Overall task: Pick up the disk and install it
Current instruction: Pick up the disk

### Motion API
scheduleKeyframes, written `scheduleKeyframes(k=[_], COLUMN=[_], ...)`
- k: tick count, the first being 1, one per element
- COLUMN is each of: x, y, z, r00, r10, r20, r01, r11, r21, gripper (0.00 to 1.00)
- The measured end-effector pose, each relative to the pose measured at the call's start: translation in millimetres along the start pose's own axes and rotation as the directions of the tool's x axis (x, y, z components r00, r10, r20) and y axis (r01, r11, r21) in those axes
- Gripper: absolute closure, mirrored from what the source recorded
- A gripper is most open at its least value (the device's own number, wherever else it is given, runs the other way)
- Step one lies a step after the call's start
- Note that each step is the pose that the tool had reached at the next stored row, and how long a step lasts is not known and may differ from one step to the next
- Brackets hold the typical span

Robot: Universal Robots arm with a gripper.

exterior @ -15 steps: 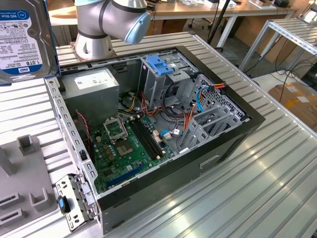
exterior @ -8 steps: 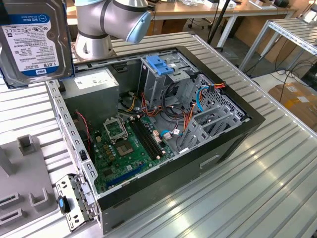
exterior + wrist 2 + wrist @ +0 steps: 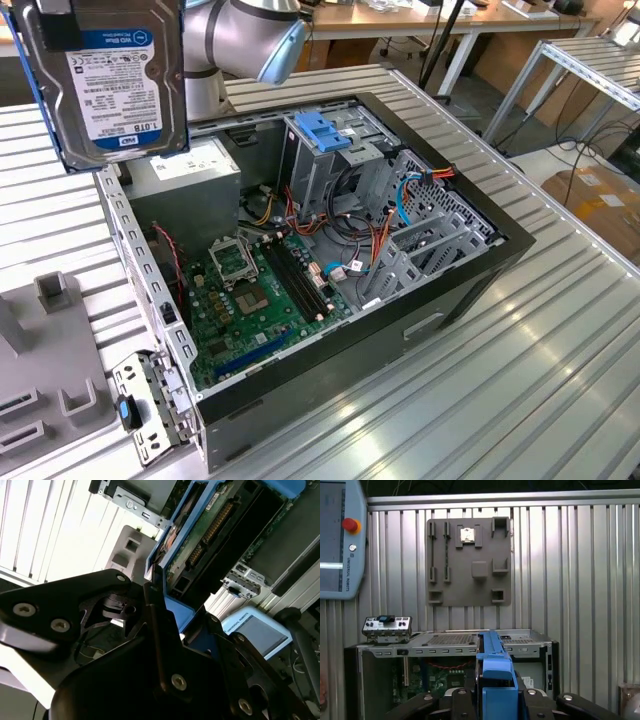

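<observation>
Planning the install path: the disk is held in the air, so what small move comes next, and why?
Probably carry it toward the blue-topped drive cage: the gripper holds the disk raised in the air, to the exterior view's left of that cage in the open case.

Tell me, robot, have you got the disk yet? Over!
Gripper shut on the disk, jaws on its blue bracket. Disk aloft, outside the computer case. Loose cables beside the drive cage.
</observation>
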State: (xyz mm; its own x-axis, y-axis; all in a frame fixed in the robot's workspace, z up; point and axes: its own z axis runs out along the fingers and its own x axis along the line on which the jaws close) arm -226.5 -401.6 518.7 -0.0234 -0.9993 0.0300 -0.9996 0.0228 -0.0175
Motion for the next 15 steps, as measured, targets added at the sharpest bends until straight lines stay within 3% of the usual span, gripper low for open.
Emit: scheduleKeyframes(k=[6,13,15], x=[5.0,15.6,19.1], y=[-32.1,-47.8,-59.4], z=[0.9,2.0,2.5], r00=[1.0,1.0,1.0], r10=[0.0,0.0,0.0], r20=[0.0,0.0001,0.0], r01=[0.0,0.0,0.0], r11=[1.0,1.0,1.0], r21=[-0.0014,-0.0014,-0.0017], gripper=[0.64,0.64,0.64])
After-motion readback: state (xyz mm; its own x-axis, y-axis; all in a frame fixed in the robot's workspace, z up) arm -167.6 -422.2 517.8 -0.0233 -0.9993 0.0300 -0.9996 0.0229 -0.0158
